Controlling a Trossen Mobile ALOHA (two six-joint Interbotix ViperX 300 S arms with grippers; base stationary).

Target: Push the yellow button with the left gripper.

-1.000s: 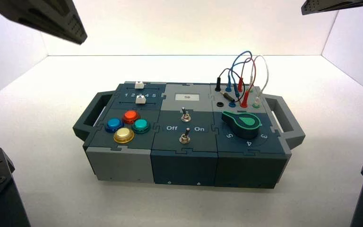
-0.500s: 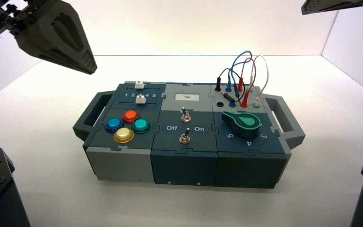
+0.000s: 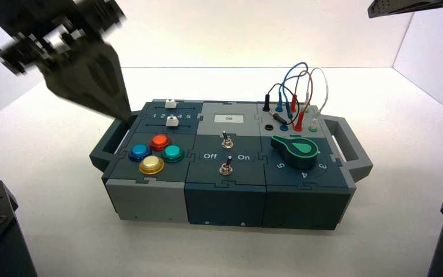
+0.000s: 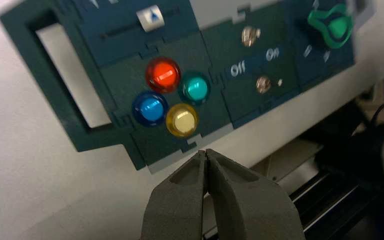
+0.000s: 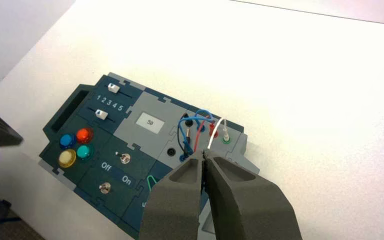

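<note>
Four round buttons cluster on the box's [image 3: 150,199] left front panel; the yellow button [image 3: 150,165] sits nearest the front edge, beside blue [image 3: 139,152] and teal [image 3: 172,153]. Left gripper [image 3: 126,115], fingers pressed together, hangs over the box's left rear corner. Risk: an off-centre descent strikes a neighbour, given the tight spacing. The left wrist view and the high view show the closed tip [image 4: 206,152]. Right gripper [image 5: 203,156], also closed, is parked high.
</note>
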